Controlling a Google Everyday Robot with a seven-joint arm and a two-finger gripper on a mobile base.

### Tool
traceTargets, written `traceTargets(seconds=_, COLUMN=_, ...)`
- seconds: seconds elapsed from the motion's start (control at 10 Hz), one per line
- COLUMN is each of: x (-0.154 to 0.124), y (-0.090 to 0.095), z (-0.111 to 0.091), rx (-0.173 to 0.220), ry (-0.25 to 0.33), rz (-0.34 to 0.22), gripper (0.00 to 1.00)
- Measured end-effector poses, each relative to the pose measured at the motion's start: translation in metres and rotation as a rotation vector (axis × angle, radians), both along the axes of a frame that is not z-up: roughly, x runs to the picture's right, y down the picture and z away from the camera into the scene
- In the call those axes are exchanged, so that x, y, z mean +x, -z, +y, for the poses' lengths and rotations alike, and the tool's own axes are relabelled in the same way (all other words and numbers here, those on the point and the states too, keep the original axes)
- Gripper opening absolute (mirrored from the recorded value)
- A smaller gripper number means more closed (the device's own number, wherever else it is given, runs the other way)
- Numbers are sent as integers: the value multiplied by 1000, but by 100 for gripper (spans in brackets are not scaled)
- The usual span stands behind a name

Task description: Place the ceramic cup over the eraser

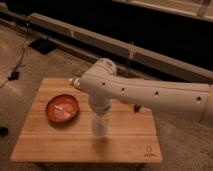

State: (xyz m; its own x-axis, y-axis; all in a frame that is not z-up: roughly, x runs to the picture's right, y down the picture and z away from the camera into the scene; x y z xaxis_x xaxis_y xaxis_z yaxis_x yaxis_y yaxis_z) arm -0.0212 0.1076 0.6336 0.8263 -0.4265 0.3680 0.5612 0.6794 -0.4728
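My gripper (pixel 100 128) hangs straight down from the big white arm (pixel 145 95) over the middle of the wooden table (pixel 125 142), just right of the bowl, with its tip well above the tabletop. A pale whitish shape at the tip merges with the gripper, and I cannot tell whether it is the ceramic cup. No separate white cup shows anywhere else on the table. The eraser is hidden or out of view.
An orange-red round bowl (pixel 62 108) sits on the left half of the table. A small pale object (pixel 75 81) lies at the far edge behind the arm, and a small dark object (pixel 136 107) peeks out under the arm. A cable and plug (pixel 14 74) lie on the floor at left.
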Motion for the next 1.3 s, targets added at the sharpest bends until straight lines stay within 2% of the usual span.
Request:
traceTargets(seconds=0.2, x=14, y=11, z=-15, rx=22, ry=-17, rz=12, gripper=0)
traceTargets(seconds=0.4, x=46, y=21, z=-32, rx=39, ry=-40, rz=46, gripper=0)
traceTargets(seconds=0.6, x=65, y=24, z=-45, rx=43, ry=-47, rz=87, gripper=0)
traceTargets(seconds=1.0, x=117, y=22, z=-62, rx=26, ry=-75, rz=195, gripper=0)
traceTargets(seconds=1.3, x=145, y=7, z=-66, rx=-5, ry=-108, rz=245, gripper=0)
